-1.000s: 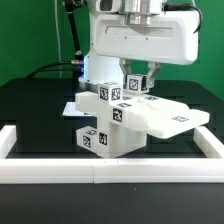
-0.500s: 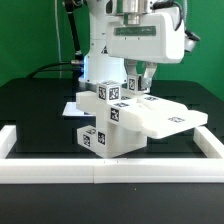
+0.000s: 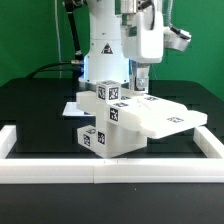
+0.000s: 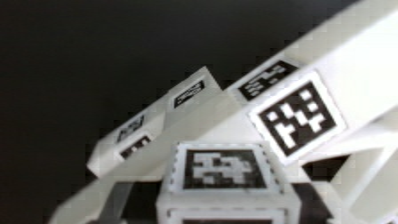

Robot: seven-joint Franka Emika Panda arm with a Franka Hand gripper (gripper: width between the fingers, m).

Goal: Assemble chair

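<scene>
My gripper point(image 3: 139, 80) hangs over a stack of white chair parts and is shut on a short white chair leg point(image 3: 139, 74) that stands upright on the stack. In the wrist view the leg's tagged end point(image 4: 222, 168) sits between my two fingers point(image 4: 125, 200). Below it, a tagged block point(image 3: 108, 97) rests on a wide flat panel point(image 3: 165, 118), with another tagged block point(image 3: 100, 139) underneath. Two long tagged white parts point(image 4: 294, 95) slope away in the wrist view. Where the leg meets the stack is hidden.
A white raised rim point(image 3: 110, 170) runs along the front of the black table and up the exterior view's right side point(image 3: 200, 135). The marker board point(image 3: 70, 107) lies flat behind the stack on the exterior view's left. The robot's white base point(image 3: 105, 50) stands behind.
The wrist has turned about its vertical axis over the stack, so the hand now shows narrow side-on. The leg's tag no longer faces the exterior camera. The stack has shifted slightly to the exterior view's left.
</scene>
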